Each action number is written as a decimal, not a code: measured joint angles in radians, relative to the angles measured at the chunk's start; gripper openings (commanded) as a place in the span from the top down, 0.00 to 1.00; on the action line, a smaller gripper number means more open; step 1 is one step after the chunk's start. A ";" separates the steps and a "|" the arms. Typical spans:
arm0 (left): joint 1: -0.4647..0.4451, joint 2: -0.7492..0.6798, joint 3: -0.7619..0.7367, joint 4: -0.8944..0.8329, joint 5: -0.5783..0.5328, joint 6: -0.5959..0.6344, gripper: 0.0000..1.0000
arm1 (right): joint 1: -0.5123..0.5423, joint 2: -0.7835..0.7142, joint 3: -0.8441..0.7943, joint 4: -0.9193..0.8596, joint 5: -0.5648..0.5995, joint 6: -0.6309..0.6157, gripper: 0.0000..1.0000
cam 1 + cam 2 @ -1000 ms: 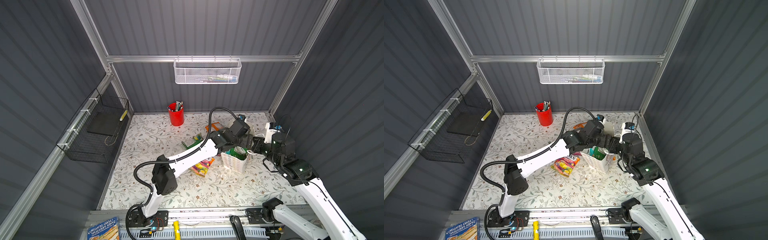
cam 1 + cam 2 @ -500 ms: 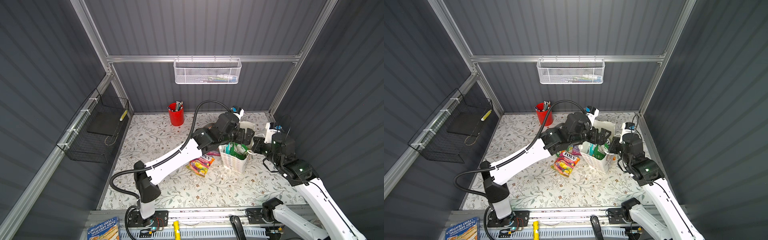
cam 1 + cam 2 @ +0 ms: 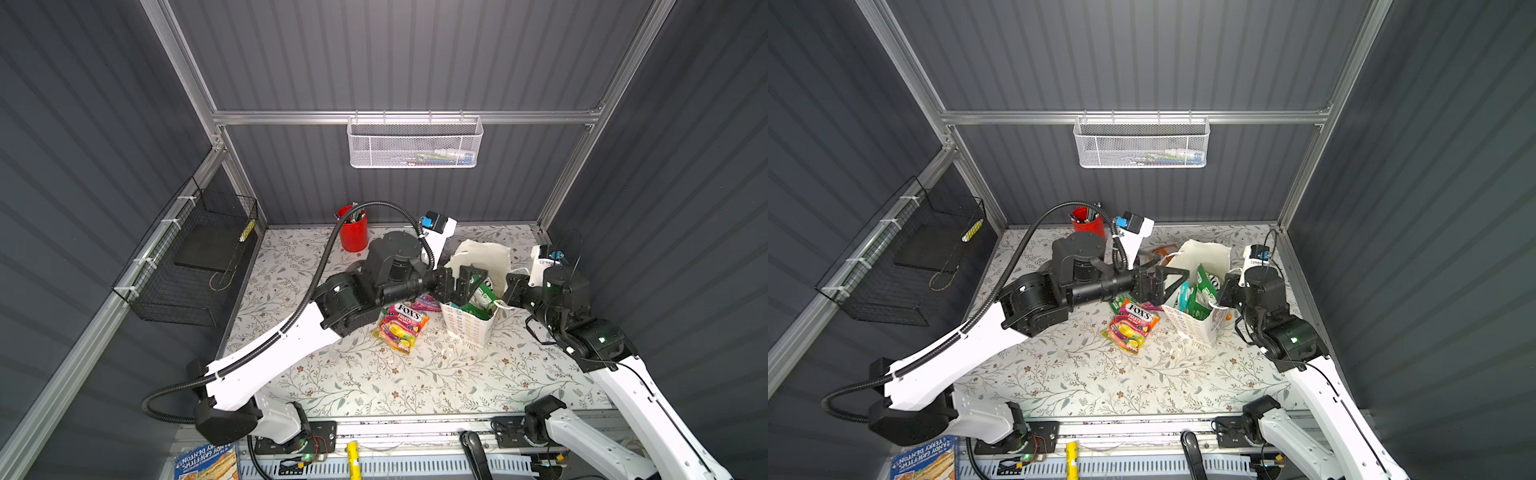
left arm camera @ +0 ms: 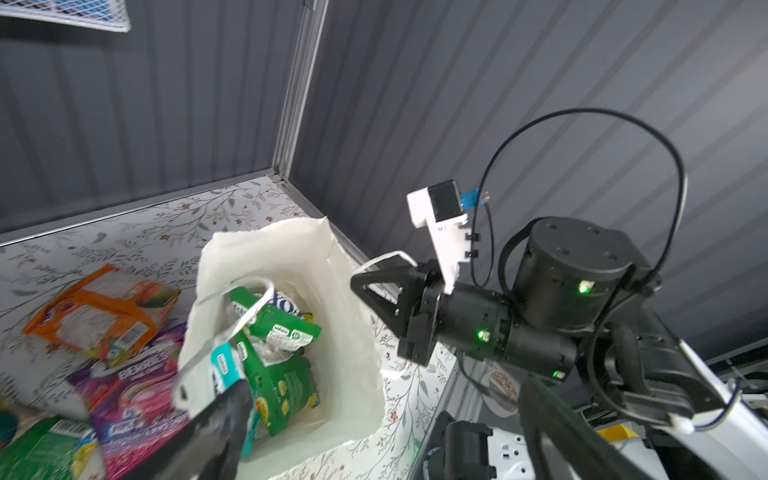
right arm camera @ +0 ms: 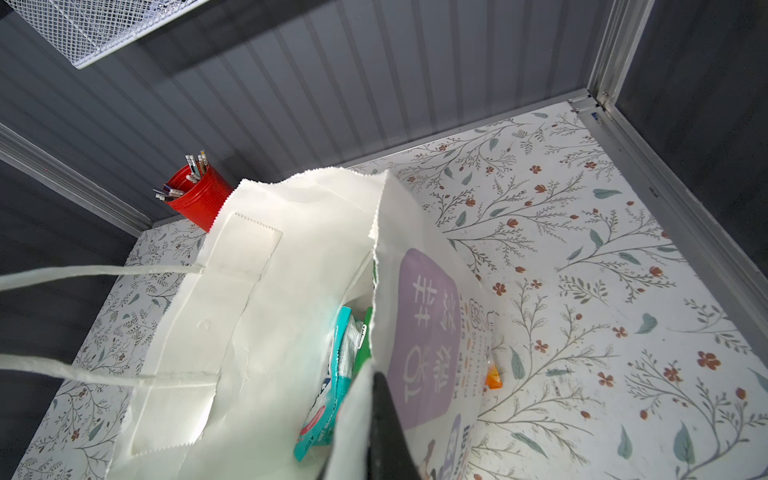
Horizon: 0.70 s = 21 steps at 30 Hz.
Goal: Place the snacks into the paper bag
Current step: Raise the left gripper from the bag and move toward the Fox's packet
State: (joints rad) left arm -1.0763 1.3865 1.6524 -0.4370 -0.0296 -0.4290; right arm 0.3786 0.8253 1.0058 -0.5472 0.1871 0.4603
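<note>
Left claw (image 3: 471, 286) has eased back, released, at the paper bag (image 3: 486, 253) mouth; right claw (image 3: 509, 291) clenches its rim.

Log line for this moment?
left gripper: open over paper bag | right gripper: shut on its rim | inside: green packets, teal packet | outside: pink-yellow packet, purple packet, orange packet
</note>
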 measured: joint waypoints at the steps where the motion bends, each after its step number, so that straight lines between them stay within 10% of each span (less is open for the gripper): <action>1: 0.000 -0.021 -0.030 -0.005 -0.024 0.000 0.00 | 0.000 0.000 0.000 0.000 0.000 0.000 1.00; 15: 0.000 -0.410 -0.684 -0.055 -0.377 -0.192 0.00 | 0.000 0.000 -0.002 0.000 -0.001 0.000 1.00; 21: 0.021 -0.348 -0.784 -0.054 -0.419 -0.328 0.00 | 0.000 0.000 -0.002 0.000 -0.001 0.000 1.00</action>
State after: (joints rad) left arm -1.0557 1.0389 0.8684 -0.4911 -0.4484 -0.7574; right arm 0.3786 0.8253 1.0039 -0.5472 0.1864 0.4603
